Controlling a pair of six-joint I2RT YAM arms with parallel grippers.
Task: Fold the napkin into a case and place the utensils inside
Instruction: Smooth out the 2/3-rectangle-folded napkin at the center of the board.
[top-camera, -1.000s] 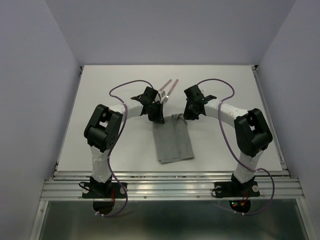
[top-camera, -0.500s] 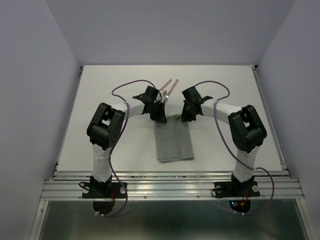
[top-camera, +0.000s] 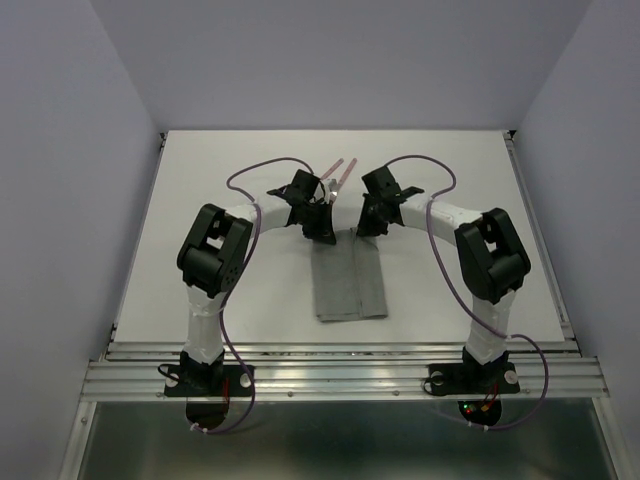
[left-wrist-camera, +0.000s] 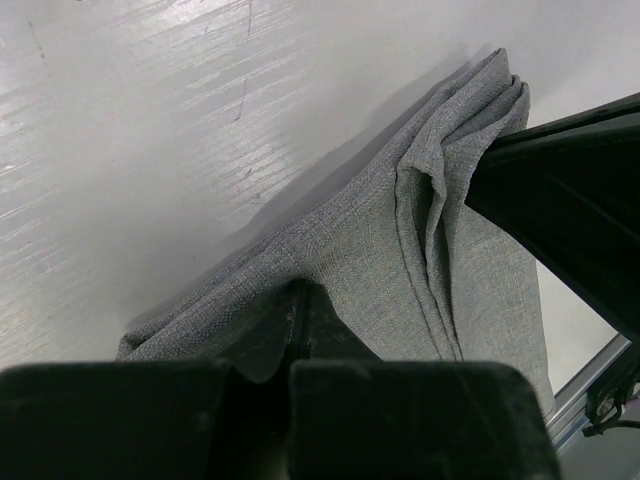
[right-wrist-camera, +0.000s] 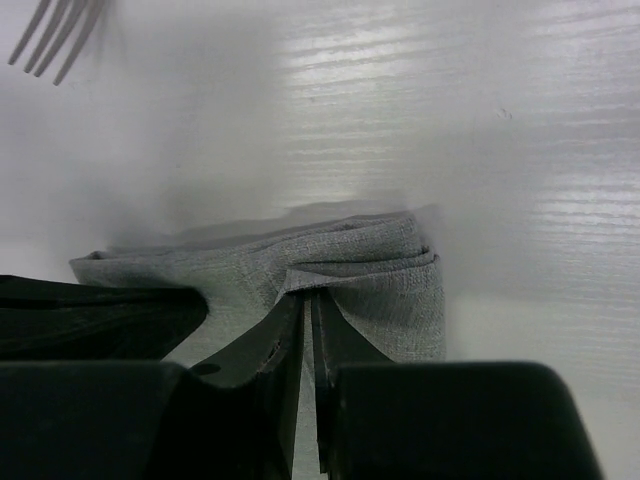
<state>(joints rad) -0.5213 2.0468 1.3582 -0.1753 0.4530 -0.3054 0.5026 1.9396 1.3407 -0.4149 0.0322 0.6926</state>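
Napkin (top-camera: 347, 285) is clamped at its 12 o'clock end by left end effector (left-wrist-camera: 300, 300) and right end effector (right-wrist-camera: 307, 300); it is flanked by open desk (top-camera: 480, 200).

From above, the left gripper (top-camera: 322, 236) and right gripper (top-camera: 362, 232) hide the napkin's (top-camera: 347, 285) far edge from you. The right wrist view crops the fork (right-wrist-camera: 55, 35) to its tines.

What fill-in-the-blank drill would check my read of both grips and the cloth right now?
The left gripper is ____ on the grey napkin.
The right gripper pinches the napkin's ____ edge, the one away from the arm bases.
The fork shows only its tines, in the ____ wrist view.
Missing words: shut; far; right.
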